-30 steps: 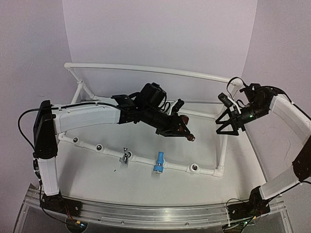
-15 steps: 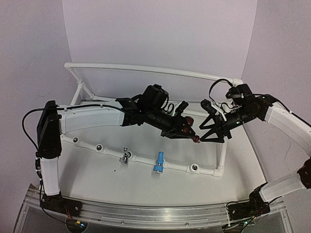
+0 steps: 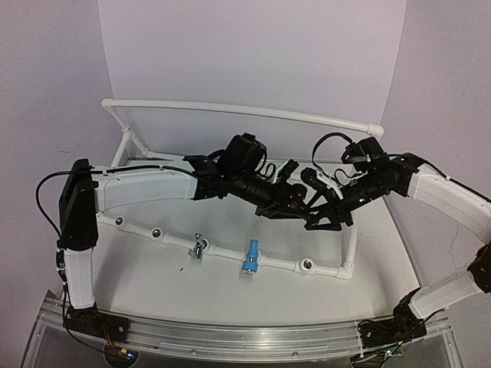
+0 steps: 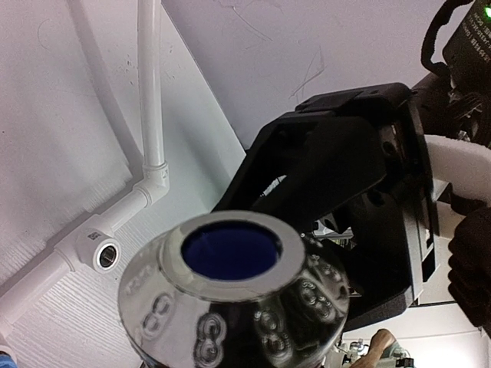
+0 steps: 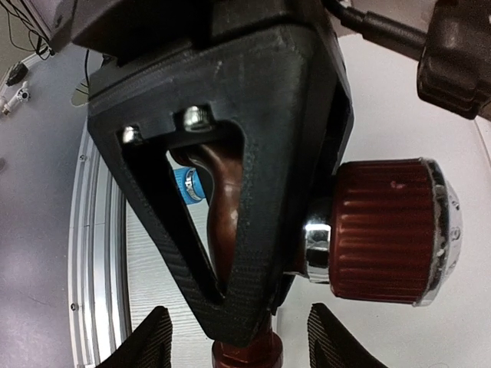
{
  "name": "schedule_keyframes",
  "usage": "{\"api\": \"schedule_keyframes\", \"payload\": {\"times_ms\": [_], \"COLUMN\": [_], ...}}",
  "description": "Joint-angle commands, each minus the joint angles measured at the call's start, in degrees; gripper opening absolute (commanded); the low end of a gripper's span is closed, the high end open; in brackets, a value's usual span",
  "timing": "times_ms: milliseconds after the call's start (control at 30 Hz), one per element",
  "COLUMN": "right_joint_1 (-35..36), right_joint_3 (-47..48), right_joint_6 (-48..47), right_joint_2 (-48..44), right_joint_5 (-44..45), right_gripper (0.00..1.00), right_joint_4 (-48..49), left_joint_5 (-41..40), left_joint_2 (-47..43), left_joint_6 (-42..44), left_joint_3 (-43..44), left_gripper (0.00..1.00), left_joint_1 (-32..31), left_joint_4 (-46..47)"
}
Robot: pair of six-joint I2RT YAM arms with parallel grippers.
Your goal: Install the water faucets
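In left claw (image 3: 285, 205), red-brown faucet (image 5: 383, 230), right claw (image 5: 245, 341) straddling its end

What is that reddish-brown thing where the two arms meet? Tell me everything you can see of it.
It is a dark red-brown faucet, glossy like coated metal. A ribbed round knob with a silver collar is capped by a shiny chrome dome with a dark blue disc. The curved body ends in a round stem. It hangs in the air above the white pipe frame, clamped by the left arm's black jaws. The right arm's jaws stand open either side of the stem, not visibly touching it.
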Motion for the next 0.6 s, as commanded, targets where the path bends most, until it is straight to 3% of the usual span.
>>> {"api": "schedule_keyframes", "payload": {"times_ms": [0, 67, 200, 233, 400, 567], "right_joint_1": [0.8, 1.0, 1.1, 1.1, 1.2, 1.1], "right_joint_3": [-0.4, -0.6, -0.7, -0.7, -1.3, -1.3], "right_joint_6": [0.0, -0.2, -0.4, -0.2, 3.1, 4.6], "right_joint_2": [0.4, 0.1, -0.4, -0.6, -1.9, -2.4], "right_joint_5": [1.8, 2.2, 2.9, 3.0, 2.8, 2.3], "right_gripper": [0.47, 0.40, 0.05, 0.01, 0.00, 0.00], "right_joint_4": [1.6, 1.5, 1.7, 1.8, 4.5, 6.1], "left_joint_5": [1.0, 0.8, 0.3, 0.0, -2.3, -3.3], "left_joint_2": [-0.8, -0.9, -1.1, -1.3, -2.7, -2.9], "left_joint_6": [-0.2, -0.2, -0.3, -0.5, -1.2, -1.4], "left_joint_3": [1.1, 1.0, 0.7, 0.4, -1.4, -1.9], "left_gripper": [0.02, 0.02, 0.05, 0.08, 0.29, 0.31], "left_joint_1": [0.1, 0.0, 0.1, 0.1, 0.1, 0.2], "left_joint_4": [2.9, 2.8, 3.0, 3.3, 4.3, 4.1]}}
